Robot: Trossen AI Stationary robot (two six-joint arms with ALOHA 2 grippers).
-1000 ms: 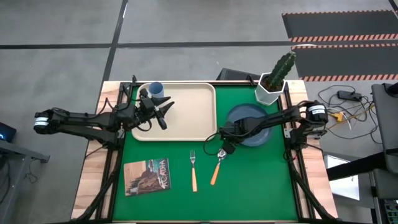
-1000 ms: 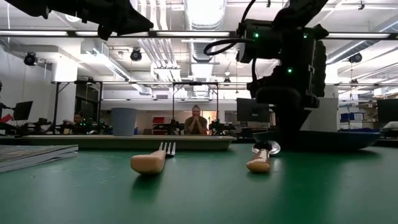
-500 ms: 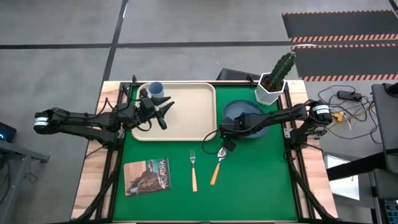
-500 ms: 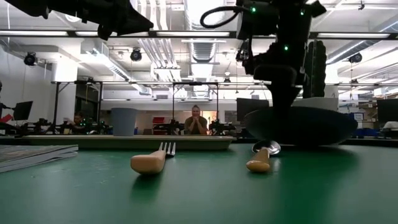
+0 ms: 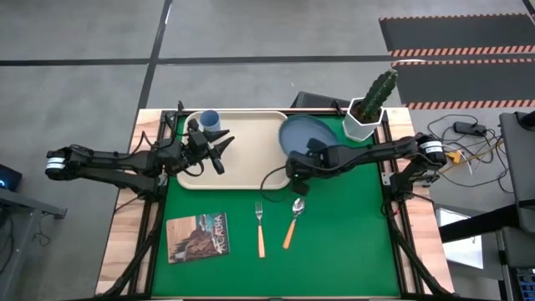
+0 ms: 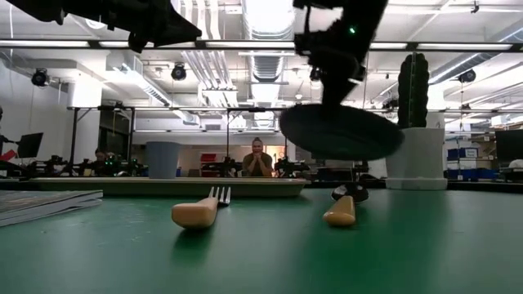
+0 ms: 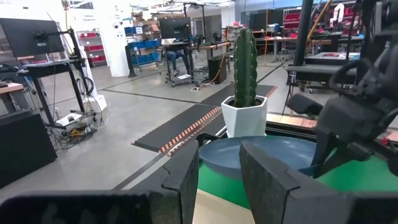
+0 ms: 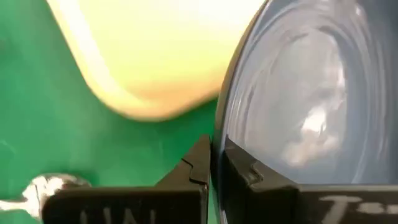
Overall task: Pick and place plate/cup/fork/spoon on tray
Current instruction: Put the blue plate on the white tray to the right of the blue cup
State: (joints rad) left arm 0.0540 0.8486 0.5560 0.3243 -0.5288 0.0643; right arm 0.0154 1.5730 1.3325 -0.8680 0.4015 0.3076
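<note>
The dark blue plate (image 5: pixel 311 134) hangs in the air over the right rim of the cream tray (image 5: pixel 242 155). It also shows in the low view (image 6: pixel 341 132) and the left wrist view (image 7: pixel 261 155). My right gripper (image 5: pixel 298 165) is shut on its rim. The light blue cup (image 5: pixel 209 119) stands in the tray's far left corner. My left gripper (image 5: pixel 221 152) is open and empty over the tray's left part, beside the cup. The fork (image 5: pixel 260 227) and the spoon (image 5: pixel 292 221) lie side by side on the green mat, near the tray. My right gripper pinches the plate's raised rim (image 8: pixel 219 134) between its two fingers, at the plate's near edge. One finger (image 8: pixel 245 168) is on the inner side of the rim and one (image 8: pixel 196 163) on the outer. The plate is lifted clear of the table, roughly level (image 6: pixel 341 132).
A white pot with a cactus (image 5: pixel 366 117) stands at the far right, close to the plate. A picture-covered booklet (image 5: pixel 198 237) lies at the near left. A person (image 6: pixel 258 159) sits far behind the table.
My right gripper has lifted the plate off the mat and carried it up and toward the table's left and far side, to the tray's right rim. The plate has stayed roughly level.
</note>
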